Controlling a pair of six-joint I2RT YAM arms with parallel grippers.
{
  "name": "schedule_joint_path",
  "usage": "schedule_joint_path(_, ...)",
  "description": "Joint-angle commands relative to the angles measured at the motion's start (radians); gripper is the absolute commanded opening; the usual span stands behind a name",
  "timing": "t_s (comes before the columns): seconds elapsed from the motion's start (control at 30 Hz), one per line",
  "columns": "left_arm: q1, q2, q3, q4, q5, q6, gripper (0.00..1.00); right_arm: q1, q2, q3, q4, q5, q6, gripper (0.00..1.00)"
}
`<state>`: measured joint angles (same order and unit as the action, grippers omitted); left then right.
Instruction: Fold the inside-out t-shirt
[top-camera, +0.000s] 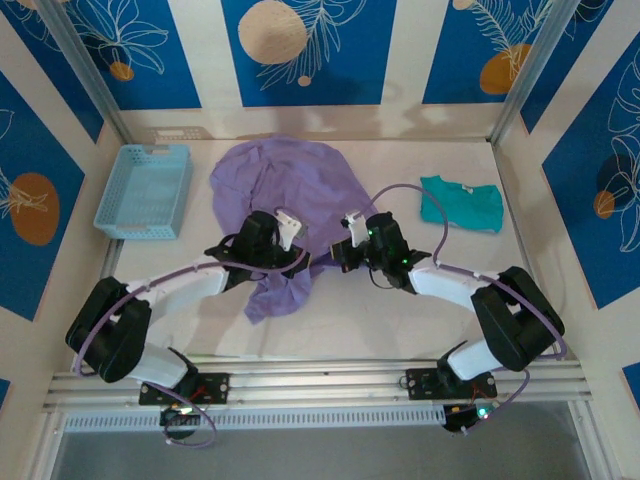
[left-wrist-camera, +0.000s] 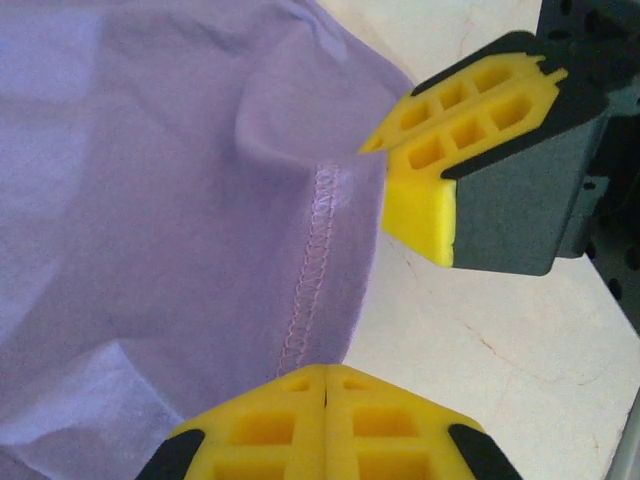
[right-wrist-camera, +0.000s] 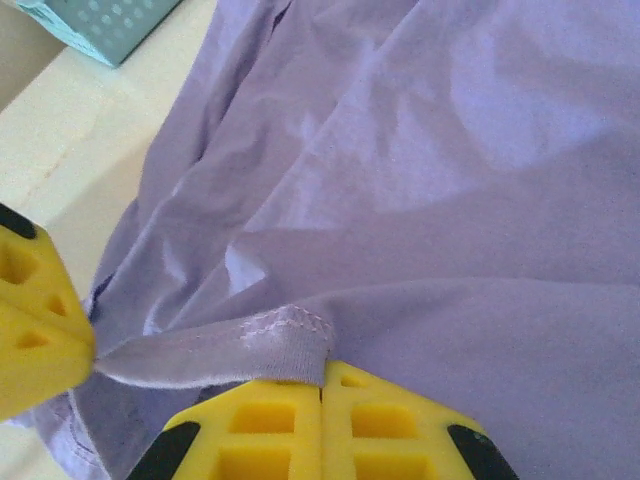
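1. The inside-out t-shirt (top-camera: 290, 185) lies crumpled in the middle of the table (top-camera: 400, 320). It is a wide, rumpled mass toward the far side and narrows to a tail toward the near edge. Sleeves and neck opening cannot be picked out from above.
2. The left gripper (left-wrist-camera: 326, 372) is clamped tight, its yellow fingers pressed together on the shirt's stitched hem. The fingers themselves hide how much cloth sits between them.
3. The right gripper (right-wrist-camera: 322, 385) is likewise closed, pinching a folded, stitched band of the same edge, just beside the left one.
4. A short strip of hem runs between the two grips. In the right wrist view the frame's left edge cuts off the left gripper's finger at the strip's other end.
5. From above, the wrist housings hide both sets of fingertips, and the arms cover part of the shirt's middle.
6. In both wrist views the purple cloth runs off the frame, so its full outline is lost there.
7. A light blue basket (top-camera: 150, 152) sits at the far left, apart from the shirt. One corner of it shows in the right wrist view, blurred and cut off.
8. A teal-green shirt (top-camera: 465, 205) lies at the right, well apart from the purple one, with a cable of the right arm crossing its left part.
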<state>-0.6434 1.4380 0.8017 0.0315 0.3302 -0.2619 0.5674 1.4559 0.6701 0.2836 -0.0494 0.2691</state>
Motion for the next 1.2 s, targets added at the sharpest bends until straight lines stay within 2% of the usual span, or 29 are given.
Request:
schedule_joint_path(0.0,0.007,0.025,-0.025,0.088,-0.005,0.027,0.09,-0.022,-0.022,0.048,-0.007,-0.081,0.090,0.00)
schedule_joint_path(0.23,0.003,0.075,-0.016,0.135,0.019,0.030,0.38,-0.034,-0.009,0.084,-0.054,-0.130,0.159,0.00)
schedule_joint_path(0.4,-0.006,0.101,-0.003,0.156,0.041,0.038,0.54,-0.039,-0.004,0.098,-0.070,-0.147,0.195,0.00)
schedule_joint_path(0.57,-0.016,0.132,0.009,0.170,0.011,0.055,0.68,-0.052,-0.002,0.102,-0.064,-0.179,0.238,0.00)
schedule_joint_path(0.6,-0.016,0.141,0.014,0.176,0.012,0.054,0.76,-0.053,-0.003,0.102,-0.063,-0.184,0.244,0.00)
schedule_joint_path(0.73,-0.022,0.183,0.045,0.183,0.003,0.062,0.79,-0.059,-0.004,0.103,-0.055,-0.200,0.266,0.00)
schedule_joint_path(0.8,-0.021,0.208,0.060,0.192,-0.011,0.061,0.76,-0.061,-0.007,0.100,-0.052,-0.202,0.271,0.00)
schedule_joint_path(0.87,-0.021,0.226,0.075,0.196,-0.024,0.061,0.66,-0.064,-0.011,0.097,-0.060,-0.199,0.272,0.00)
schedule_joint_path(0.93,-0.019,0.233,0.083,0.198,-0.033,0.057,0.49,-0.067,-0.022,0.096,-0.086,-0.175,0.270,0.00)
schedule_joint_path(1.03,-0.012,0.215,0.078,0.208,-0.035,0.040,0.07,-0.071,-0.043,0.106,-0.182,-0.084,0.263,0.00)
schedule_joint_path(1.07,-0.010,0.205,0.076,0.207,-0.041,0.034,0.00,-0.074,-0.054,0.110,-0.220,-0.049,0.262,0.07)
schedule_joint_path(1.1,-0.004,0.188,0.071,0.201,-0.055,0.023,0.00,-0.079,-0.068,0.117,-0.269,-0.005,0.261,0.22)
schedule_joint_path(1.17,0.005,0.158,0.064,0.182,-0.069,0.006,0.00,-0.105,-0.110,0.120,-0.353,0.066,0.248,0.46)
